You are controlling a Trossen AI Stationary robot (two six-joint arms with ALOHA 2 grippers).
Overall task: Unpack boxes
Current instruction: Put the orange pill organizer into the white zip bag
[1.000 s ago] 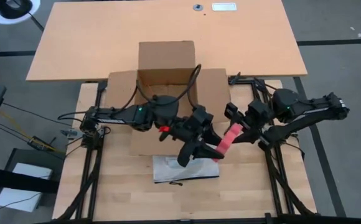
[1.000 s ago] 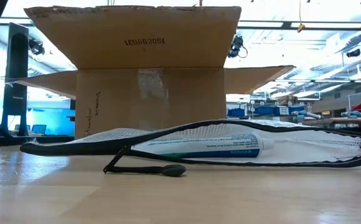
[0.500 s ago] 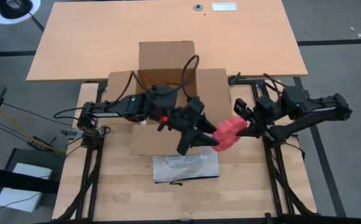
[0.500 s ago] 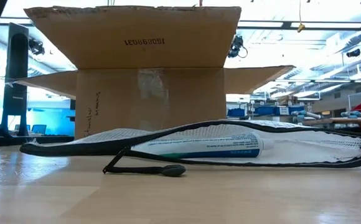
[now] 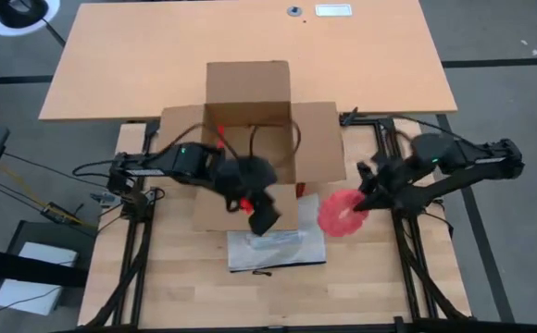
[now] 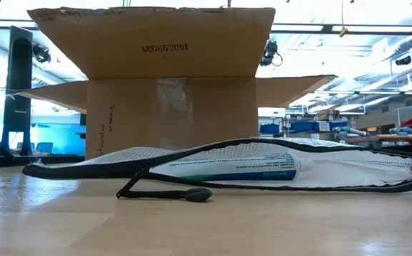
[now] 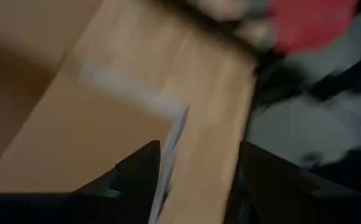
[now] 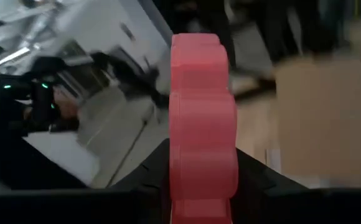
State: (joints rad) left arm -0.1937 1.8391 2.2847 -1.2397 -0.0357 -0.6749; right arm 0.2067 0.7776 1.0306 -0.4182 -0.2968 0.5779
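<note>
The cardboard box [image 5: 248, 129] stands open mid-table. At its 6 o'clock lies a mesh pouch [image 6: 320, 167] holding a toothpaste tube [image 6: 227, 168]. The left gripper [image 5: 264, 215] hangs open, empty. At 4 o'clock, the right gripper [image 5: 361, 199] clamps a red object [image 5: 340, 214].

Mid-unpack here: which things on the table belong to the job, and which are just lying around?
Job:
- cardboard box, flaps open
- red item, held in the right gripper
- left gripper, open, over the box's near flap

Lying about:
- mesh pouch holding a toothpaste tube
- second table behind
</note>
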